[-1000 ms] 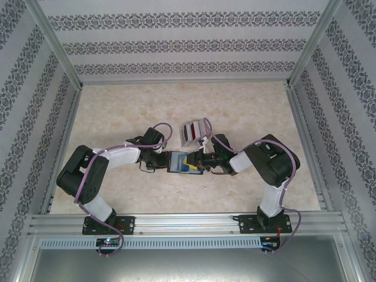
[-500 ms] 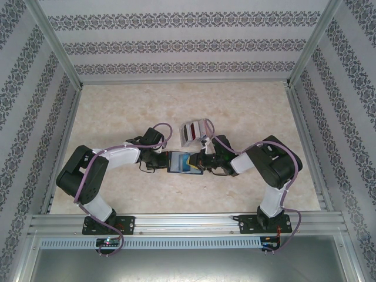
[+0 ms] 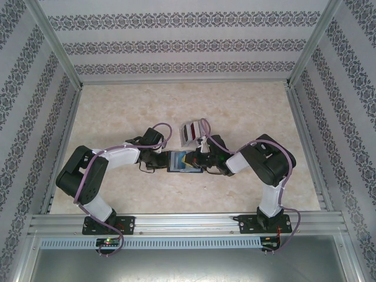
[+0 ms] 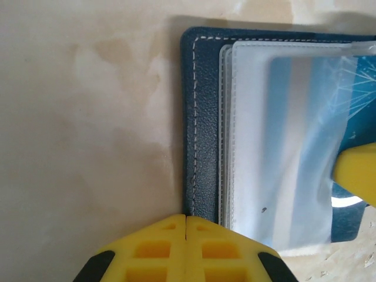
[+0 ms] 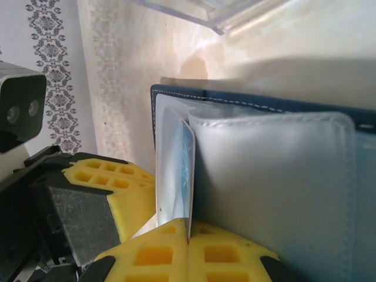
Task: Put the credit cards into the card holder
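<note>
**A:** Where the card holder (image 4: 202,129) lies open on the table (image 4: 88,117), how do the grippers stand against it?

**B:** The left gripper (image 4: 186,222) has its yellow fingers pressed together, tips right at the holder's stitched navy edge. The right gripper (image 5: 188,226) reaches in over the opposite edge, pinching a blue credit card (image 5: 183,170).

**A:** And the card itself?

**B:** Edge-on between those fingers, its far part under the holder's clear sleeve (image 4: 252,147).
</note>
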You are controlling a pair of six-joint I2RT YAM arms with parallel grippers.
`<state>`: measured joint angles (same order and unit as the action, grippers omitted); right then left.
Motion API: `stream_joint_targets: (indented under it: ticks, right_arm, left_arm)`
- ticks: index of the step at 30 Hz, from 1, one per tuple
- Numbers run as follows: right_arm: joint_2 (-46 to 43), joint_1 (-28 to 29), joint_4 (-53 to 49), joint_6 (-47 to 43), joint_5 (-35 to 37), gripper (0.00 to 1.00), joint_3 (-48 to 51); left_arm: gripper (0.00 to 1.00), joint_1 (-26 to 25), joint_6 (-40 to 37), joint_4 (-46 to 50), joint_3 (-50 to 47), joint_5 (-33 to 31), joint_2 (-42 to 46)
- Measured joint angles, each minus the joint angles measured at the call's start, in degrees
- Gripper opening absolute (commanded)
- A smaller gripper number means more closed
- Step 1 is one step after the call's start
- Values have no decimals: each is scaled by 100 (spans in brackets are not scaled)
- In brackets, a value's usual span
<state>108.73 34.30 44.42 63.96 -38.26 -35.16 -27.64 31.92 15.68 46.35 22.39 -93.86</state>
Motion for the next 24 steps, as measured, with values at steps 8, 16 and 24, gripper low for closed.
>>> stream_joint_targets:
  ticks: [8,16,24]
  right_arm:
    - [-157,83,-129,-98,210,23,11]
    - [-608,70,-459,-240,514,28,273]
    - [-640,70,-745,-363,699,5,291]
  left_arm:
    - [0,0,0,2,0,-9,2]
    - [0,-2,0,2,0,-9,4]
    - [0,0,0,0,-2,-9,7]
